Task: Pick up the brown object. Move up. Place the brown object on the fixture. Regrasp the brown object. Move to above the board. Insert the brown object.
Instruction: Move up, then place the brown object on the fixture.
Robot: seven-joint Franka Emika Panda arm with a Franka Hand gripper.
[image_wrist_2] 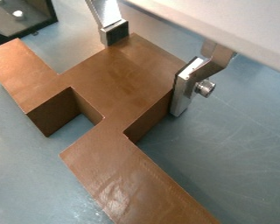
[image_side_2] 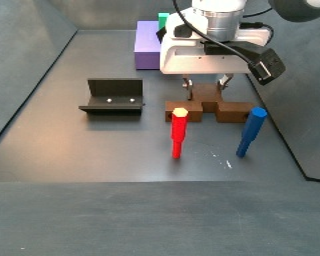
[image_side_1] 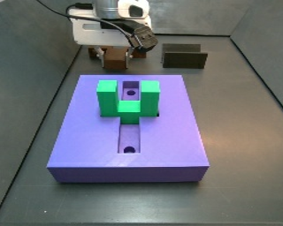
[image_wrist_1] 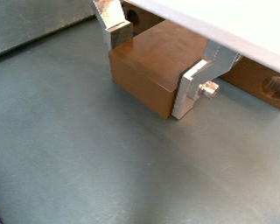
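The brown object (image_wrist_2: 101, 105) is seen lying flat on the grey surface (image_wrist_1: 73, 157), its T-shape plain in a wrist view and its round hole (image_wrist_1: 275, 86) visible near the far end of the bar. The jaws (image_wrist_2: 154, 59) are lowered over the stem of the piece and are closed on it, one finger (image_wrist_2: 192, 86) set against one flank and the other finger (image_wrist_2: 115, 33) against the opposite flank. In a side view the brown object (image_side_2: 210, 108) lies at 3 o'clock from the fixture (image_side_2: 111, 97), well apart from it. The board (image_side_1: 132, 124), carrying the green block (image_side_1: 128, 97), lies at 6 o'clock from the jaws (image_side_1: 113, 58) in a side view.
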